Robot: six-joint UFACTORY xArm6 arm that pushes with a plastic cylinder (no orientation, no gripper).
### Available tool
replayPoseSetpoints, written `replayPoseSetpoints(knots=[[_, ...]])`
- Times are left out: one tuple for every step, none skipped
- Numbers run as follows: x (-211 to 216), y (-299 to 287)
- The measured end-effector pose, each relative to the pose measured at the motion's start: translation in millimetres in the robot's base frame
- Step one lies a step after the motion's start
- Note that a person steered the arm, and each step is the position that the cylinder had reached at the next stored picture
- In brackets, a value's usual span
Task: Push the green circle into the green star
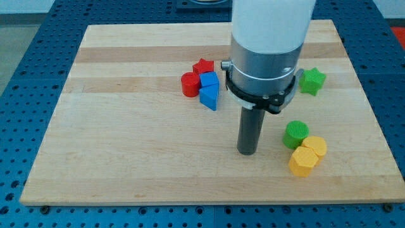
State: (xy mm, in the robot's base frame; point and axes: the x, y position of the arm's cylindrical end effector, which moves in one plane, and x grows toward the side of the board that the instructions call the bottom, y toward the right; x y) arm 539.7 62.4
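Note:
The green circle [295,134] sits at the view's lower right, touching the yellow blocks below it. The green star [312,81] lies up and to the right of it, near the board's right edge, partly beside the arm's body. My tip [247,152] rests on the board to the left of the green circle, a short gap apart and slightly lower in the view. The arm's wide grey body [266,44] fills the top middle and hides part of the board behind it.
Two yellow blocks [307,155] touch each other just below the green circle. A cluster of a red star [204,66], red circle [190,84] and two blue blocks [209,90] sits left of the arm. The wooden board [126,158] ends near the view's bottom.

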Motion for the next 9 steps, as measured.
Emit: replayPoseSetpoints(knots=[[0, 20], [0, 40], [0, 57], [0, 75], [0, 91], [-3, 98], [-14, 99], [-23, 105], [-37, 112]])
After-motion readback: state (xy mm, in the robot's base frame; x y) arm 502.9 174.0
